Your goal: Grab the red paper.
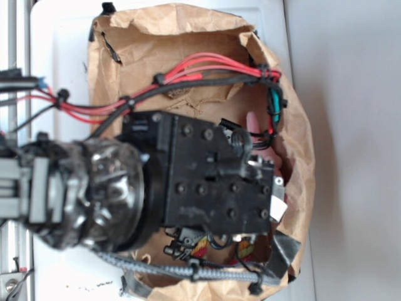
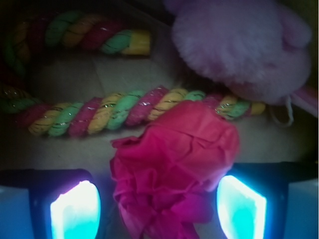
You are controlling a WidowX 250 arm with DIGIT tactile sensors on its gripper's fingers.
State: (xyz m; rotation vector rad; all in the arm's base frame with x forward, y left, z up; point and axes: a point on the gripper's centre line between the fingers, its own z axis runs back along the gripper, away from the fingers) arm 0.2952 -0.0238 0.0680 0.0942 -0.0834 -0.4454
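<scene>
— Red paper [image 2: 172, 167], where is it?
— Between the hand's [image 2: 158, 209] two pads [image 2: 75, 211], rope [image 2: 119, 112] just beyond, plush [image 2: 239, 45] far right
— Gripped?
— No, hand wide open, pads clear of the paper

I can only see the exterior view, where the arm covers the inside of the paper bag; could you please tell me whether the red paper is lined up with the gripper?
Observer: Yes. In the wrist view the red paper sits between the two glowing fingers of the gripper, which is open.
Operator: Thank you. Is anything else close to it?
Observer: A red, yellow and green twisted rope lies just beyond the paper, and part of it passes behind the paper's top edge.
Operator: Is anything else in there?
Observer: A pale pink plush toy rests past the rope, at the upper right of the wrist view. From outside, only a sliver of pink shows in the brown paper bag.
</scene>
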